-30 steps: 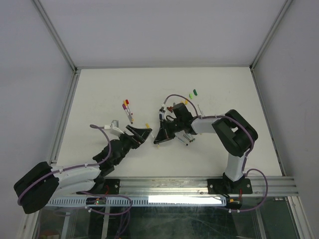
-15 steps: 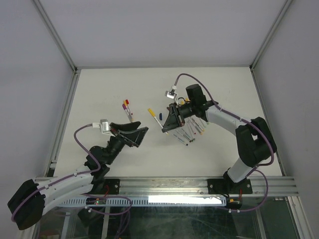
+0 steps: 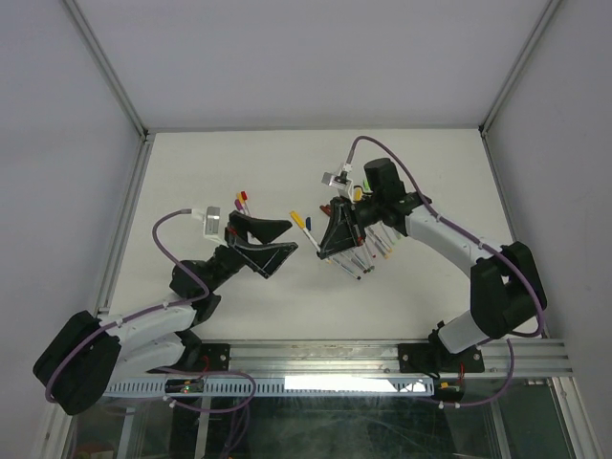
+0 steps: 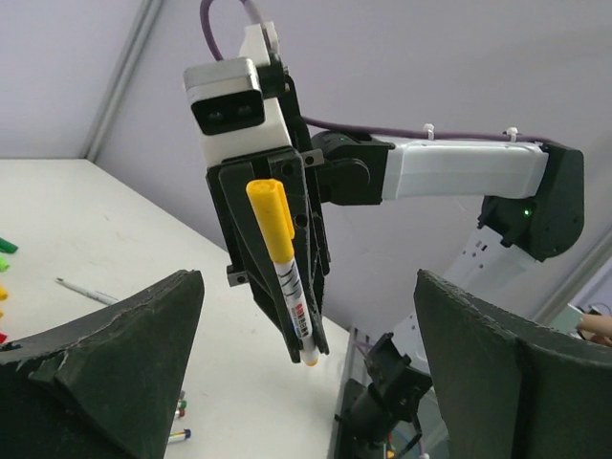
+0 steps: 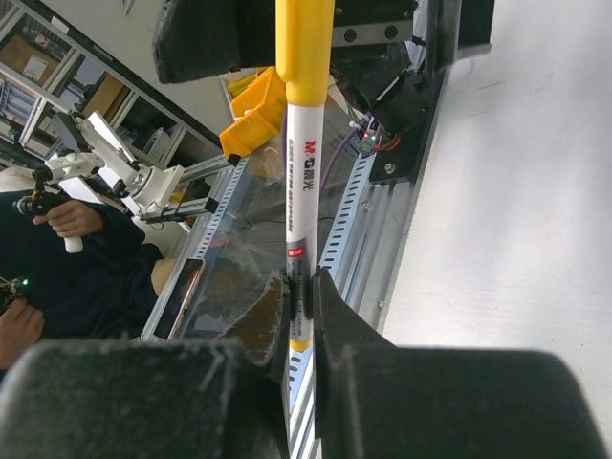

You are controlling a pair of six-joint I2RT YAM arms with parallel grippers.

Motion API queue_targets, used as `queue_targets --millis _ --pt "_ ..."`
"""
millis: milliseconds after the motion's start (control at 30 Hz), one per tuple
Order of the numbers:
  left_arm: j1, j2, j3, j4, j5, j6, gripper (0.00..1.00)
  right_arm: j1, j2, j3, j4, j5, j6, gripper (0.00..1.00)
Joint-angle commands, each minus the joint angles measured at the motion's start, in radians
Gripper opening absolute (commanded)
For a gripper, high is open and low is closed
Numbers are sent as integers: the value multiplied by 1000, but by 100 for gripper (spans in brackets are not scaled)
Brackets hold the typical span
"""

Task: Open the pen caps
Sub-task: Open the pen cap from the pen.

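Aloft, right end effector (image 3: 320,249) clamps a pen (image 4: 290,287), yellow cap (image 4: 271,215) on, seemingly facing the left end effector (image 3: 290,236), spread wide

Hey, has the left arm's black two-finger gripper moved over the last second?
Yes. Seen from above, the left gripper has shifted away from the near metal rail and closer to the small red and yellow pen caps.

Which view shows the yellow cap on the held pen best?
The left wrist view: the yellow cap shows whole and sharp, seated on the pen in the right gripper. The right wrist view crops its end at the top edge; the top view shows only a small yellow sliver.
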Motion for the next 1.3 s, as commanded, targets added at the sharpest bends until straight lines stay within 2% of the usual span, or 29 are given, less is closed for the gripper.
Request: queue_targets --millis 0,233,533,800,1033,1067,1100,1200,1267 --pt "10 67 63 149 84 -65 91 1 -46 13 9 -95 -32 0" --pt "12 156 115 206 117 -111 74 2 -35 13 5 -105 -30 0" --pt "26 206 163 191 128 -129 45 5 -36 10 5 -101 -28 0" --pt "41 223 191 173 145 -129 30 4 -34 7 5 -96 -28 0" --pt "47 244 206 158 160 -117 0 4 -38 6 -1 -77 -30 0" --pt "48 246 205 157 160 -114 0 5 -39 6 -7 -66 -33 7" --pt "48 248 203 157 158 -111 0 4 -43 9 -23 -47 -47 18" --pt "48 257 197 155 156 -109 0 4 -54 48 -197 25 -218 41" --pt "48 265 193 145 148 -112 0 4 -67 71 -269 64 -295 48"
